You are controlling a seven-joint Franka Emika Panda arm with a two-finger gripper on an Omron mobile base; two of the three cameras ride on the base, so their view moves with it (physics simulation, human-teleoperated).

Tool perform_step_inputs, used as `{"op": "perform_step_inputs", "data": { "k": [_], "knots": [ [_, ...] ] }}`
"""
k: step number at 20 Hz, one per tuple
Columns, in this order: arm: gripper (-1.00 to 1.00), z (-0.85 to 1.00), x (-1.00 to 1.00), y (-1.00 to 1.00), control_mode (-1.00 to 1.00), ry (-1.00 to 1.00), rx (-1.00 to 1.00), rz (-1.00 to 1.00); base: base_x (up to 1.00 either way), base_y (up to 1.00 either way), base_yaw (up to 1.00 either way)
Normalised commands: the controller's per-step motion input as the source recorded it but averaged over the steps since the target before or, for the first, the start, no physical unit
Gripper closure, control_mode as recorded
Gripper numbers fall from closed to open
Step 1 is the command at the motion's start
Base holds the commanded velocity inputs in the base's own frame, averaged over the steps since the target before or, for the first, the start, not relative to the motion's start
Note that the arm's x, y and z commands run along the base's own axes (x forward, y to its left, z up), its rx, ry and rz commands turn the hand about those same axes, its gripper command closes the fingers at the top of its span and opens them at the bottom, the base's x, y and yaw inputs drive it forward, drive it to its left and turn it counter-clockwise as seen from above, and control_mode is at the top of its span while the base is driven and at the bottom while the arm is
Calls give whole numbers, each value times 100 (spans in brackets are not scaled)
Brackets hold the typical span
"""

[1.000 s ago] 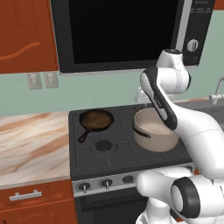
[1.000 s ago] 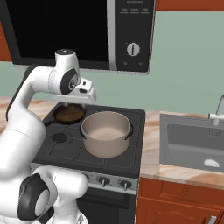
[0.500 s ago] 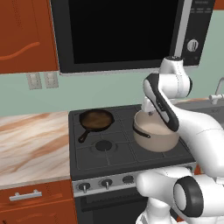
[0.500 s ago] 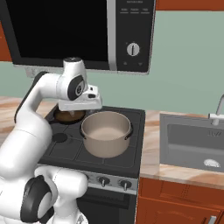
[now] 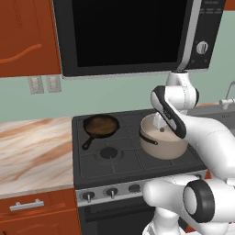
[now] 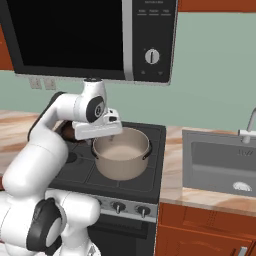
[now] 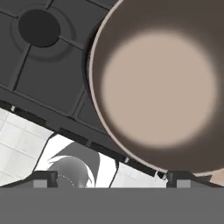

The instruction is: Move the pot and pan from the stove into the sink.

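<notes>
The beige pot (image 5: 164, 143) (image 6: 121, 161) stands on the right side of the black stove (image 5: 110, 161) (image 6: 148, 176). My gripper (image 6: 111, 138) hangs just over the pot's left rim, pointing down. In the hand view the gripper (image 7: 114, 178) is open, with its fingertips (image 7: 43, 178) far apart and the pot's rim and pale inside (image 7: 159, 87) right below them. The dark pan (image 5: 101, 125) sits on the rear left burner with its long handle pointing to the front left. The grey sink (image 6: 220, 167) lies to the right of the stove.
A black microwave (image 5: 128, 36) hangs low over the stove. The silver faucet (image 6: 248, 131) stands at the sink's back. A marble counter (image 5: 32, 151) runs to the left of the stove, and a free front left burner (image 7: 39, 27) lies beside the pot.
The hand has swung from above the pan's side of the stove to the right and down, and now sits over the pot's rim. Pot and pan have not moved.
</notes>
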Motion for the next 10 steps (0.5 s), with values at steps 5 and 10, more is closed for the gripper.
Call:
{"op": "perform_step_inputs", "data": {
  "k": [5,10],
  "knots": [
    [-100,-40,0,-16,-100,7,0,13,0,0,0],
    [-100,-30,4,-5,-100,4,-2,9,0,0,0]
  ]
}}
